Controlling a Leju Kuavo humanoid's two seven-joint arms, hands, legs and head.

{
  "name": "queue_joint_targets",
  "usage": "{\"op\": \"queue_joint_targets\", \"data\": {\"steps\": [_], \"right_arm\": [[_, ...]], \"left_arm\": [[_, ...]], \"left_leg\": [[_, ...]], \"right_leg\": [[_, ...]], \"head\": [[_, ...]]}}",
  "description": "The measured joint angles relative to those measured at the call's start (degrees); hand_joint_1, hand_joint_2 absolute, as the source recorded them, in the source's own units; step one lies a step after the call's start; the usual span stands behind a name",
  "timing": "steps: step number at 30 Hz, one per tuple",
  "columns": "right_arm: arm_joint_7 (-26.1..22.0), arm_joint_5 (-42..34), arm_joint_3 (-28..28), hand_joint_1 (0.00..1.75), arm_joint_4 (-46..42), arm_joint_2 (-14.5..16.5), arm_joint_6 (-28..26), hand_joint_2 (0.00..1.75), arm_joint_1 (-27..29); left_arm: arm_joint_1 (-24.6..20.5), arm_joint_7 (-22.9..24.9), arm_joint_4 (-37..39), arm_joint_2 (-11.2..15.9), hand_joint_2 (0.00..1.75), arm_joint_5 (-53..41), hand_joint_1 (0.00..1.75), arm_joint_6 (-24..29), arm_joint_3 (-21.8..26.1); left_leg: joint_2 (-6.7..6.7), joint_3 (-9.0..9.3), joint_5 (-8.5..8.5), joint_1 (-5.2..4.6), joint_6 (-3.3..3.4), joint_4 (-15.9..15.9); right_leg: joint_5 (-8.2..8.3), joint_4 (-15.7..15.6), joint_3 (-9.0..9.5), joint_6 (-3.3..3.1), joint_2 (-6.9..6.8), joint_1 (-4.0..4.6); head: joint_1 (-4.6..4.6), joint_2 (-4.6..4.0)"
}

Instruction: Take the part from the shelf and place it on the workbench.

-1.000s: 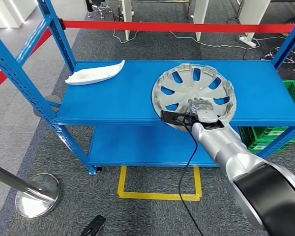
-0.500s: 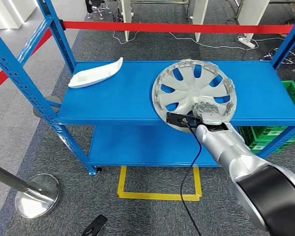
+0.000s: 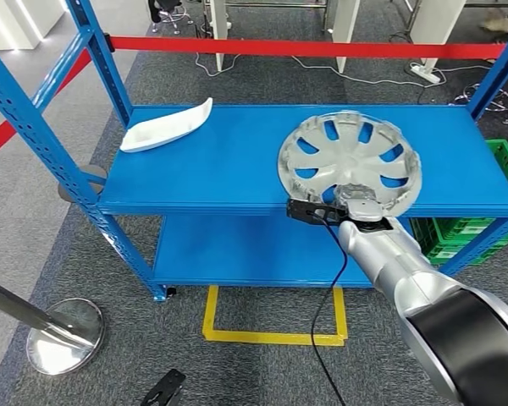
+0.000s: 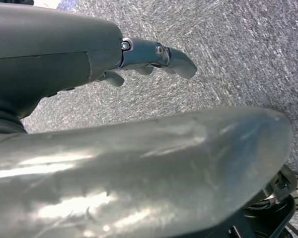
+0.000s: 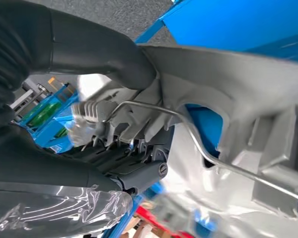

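Right hand [image 3: 360, 200] grasping hubcap [image 3: 350, 156] by near rim, far side resting on shelf [image 3: 226, 161]. Could slip if lifted: thin one-edge grip. Left hand [image 4: 155, 54] released.

Silver spoked wheel cover [image 3: 349, 156] — tilted on blue shelf [image 3: 226, 161]

Left hand [image 4: 102, 54] hangs empty, fingers apart, above grey carpet [image 4: 233, 54].

One silver wheel cover [image 3: 349, 157]; one white part [image 3: 163, 126]; one shelf [image 3: 226, 169].
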Motion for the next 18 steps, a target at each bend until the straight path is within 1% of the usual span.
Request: {"op": "queue_joint_targets", "data": {"steps": [14,18], "right_arm": [[-0.28,0.61,-0.83,1.75,0.0,-0.05,-1.05,1.75,0.2],[-1.15,1.04,-1.12,1.75,0.0,-0.05,-1.69,1.75,0.28]], "left_arm": [[0.0,0.11,0.0,0.0,0.0,0.03,0.0,0.07,0.0],[0.01,0.09,0.0,0.0,0.0,0.14,0.0,0.09,0.0]], "left_leg": [[0.0,-0.02,-0.02,0.0,0.0,0.0],[0.0,-0.04,-0.02,0.0,0.0,0.0]], "right_leg": [[-0.02,0.0,-0.02,0.0,0.0,0.0],[-0.02,0.0,-0.02,0.0,0.0,0.0]], "head": [[0.01,0.0],[0.01,0.0]]}}
